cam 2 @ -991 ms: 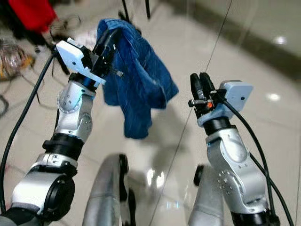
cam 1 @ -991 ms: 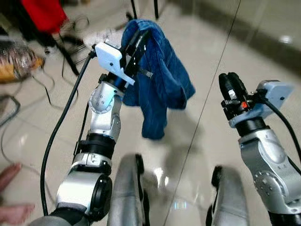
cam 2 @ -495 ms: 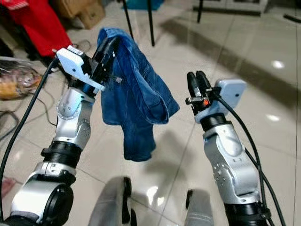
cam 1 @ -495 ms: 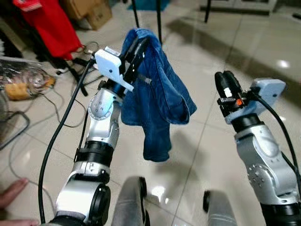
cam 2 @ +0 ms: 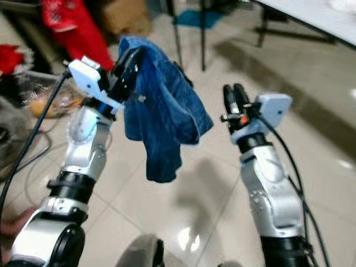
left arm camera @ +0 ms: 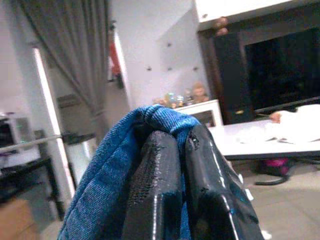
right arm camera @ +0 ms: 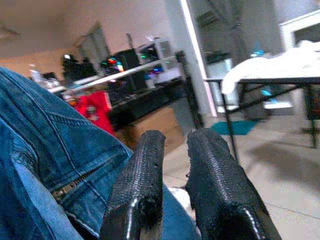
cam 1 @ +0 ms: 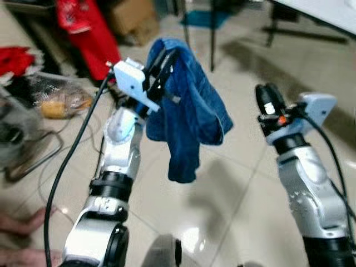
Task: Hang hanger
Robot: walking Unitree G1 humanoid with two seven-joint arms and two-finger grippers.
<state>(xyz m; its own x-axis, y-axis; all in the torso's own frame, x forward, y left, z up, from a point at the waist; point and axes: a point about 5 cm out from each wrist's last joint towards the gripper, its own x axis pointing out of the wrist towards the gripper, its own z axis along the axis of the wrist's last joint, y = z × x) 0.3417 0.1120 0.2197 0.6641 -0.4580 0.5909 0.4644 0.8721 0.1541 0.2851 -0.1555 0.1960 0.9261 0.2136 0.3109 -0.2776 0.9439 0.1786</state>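
Observation:
A blue denim garment [cam 1: 192,117] hangs draped over the fingers of my raised left gripper [cam 1: 168,54], which is shut on its fabric. In the left wrist view the denim [left arm camera: 105,190] wraps over and behind the two pressed-together black fingers [left arm camera: 155,185]. A small metal piece [cam 1: 175,99] shows on the fabric; I cannot tell a hanger apart from it. My right gripper [cam 1: 267,93] is held up to the right of the garment, shut and holding nothing. Its fingers [right arm camera: 140,185] point past the denim [right arm camera: 55,150], close beside it.
Glossy tiled floor [cam 1: 239,183] lies below. A red garment [cam 1: 86,25] and a cardboard box [cam 1: 130,16] are at the far left, with a plastic bag [cam 1: 58,103] and cables nearer. Black stand legs [cam 1: 211,33] rise behind. A person's foot [cam 1: 16,222] is at the lower left.
The whole picture has shifted, so the camera has moved and more of the room's far side shows. Both grippers have risen and the denim still hangs from the left gripper.

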